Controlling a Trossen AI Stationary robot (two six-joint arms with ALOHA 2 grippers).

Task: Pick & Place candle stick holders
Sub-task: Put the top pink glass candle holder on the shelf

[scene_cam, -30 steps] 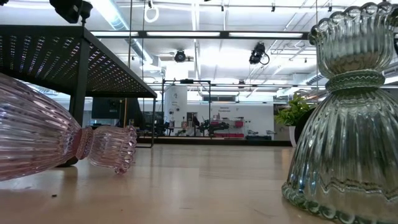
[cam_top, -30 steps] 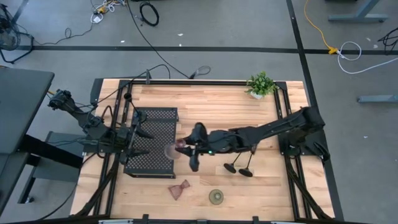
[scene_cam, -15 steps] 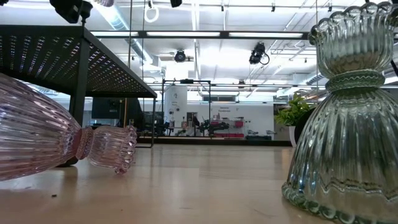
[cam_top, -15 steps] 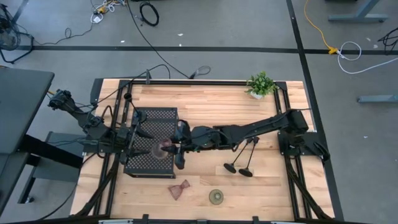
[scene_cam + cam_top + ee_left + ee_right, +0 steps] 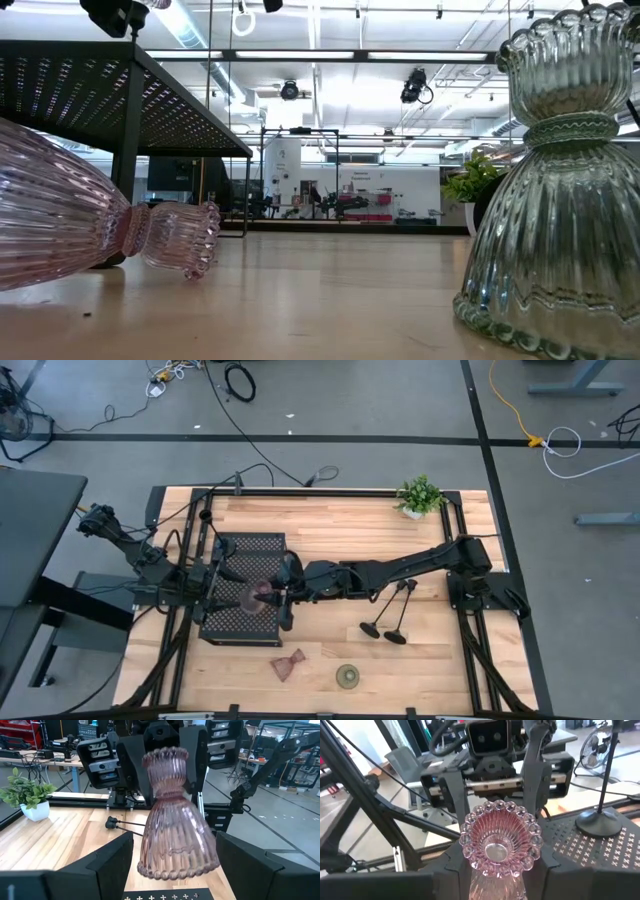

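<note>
Right gripper (image 5: 268, 596) reaches across from the right side of the table and clamps a pink ribbed glass holder (image 5: 174, 815) at its narrow waist, holding it upright over the black perforated tray (image 5: 240, 622) with the wide skirt pointing down; the right wrist view looks straight into its beaded cup (image 5: 500, 838). Facing it from the tray's left edge, the left gripper (image 5: 228, 589) stands with its fingers spread wide and holds nothing, one finger on either side of the pink holder. On the tray, the right wrist view shows the round base and thin stem of a tall black holder (image 5: 598, 822). Two more tall black holders (image 5: 390, 615) lie on their sides on the wooden table (image 5: 340, 525) right of centre, under the right arm. Near the front edge a second pink holder (image 5: 288, 665) lies on its side, and just to its right an olive-green holder (image 5: 347, 677) stands upright; in the low view these two fill the foreground, the pink one (image 5: 90, 225) tipped over at left and the green one (image 5: 560, 190) upright at right. A small potted plant (image 5: 419, 495) sits at the far right corner of the light plank tabletop. Around the table lies grey floor with black cables (image 5: 238, 380) and a yellow cord (image 5: 510, 405); beyond it, a bright workshop with ceiling lights and benches.
</note>
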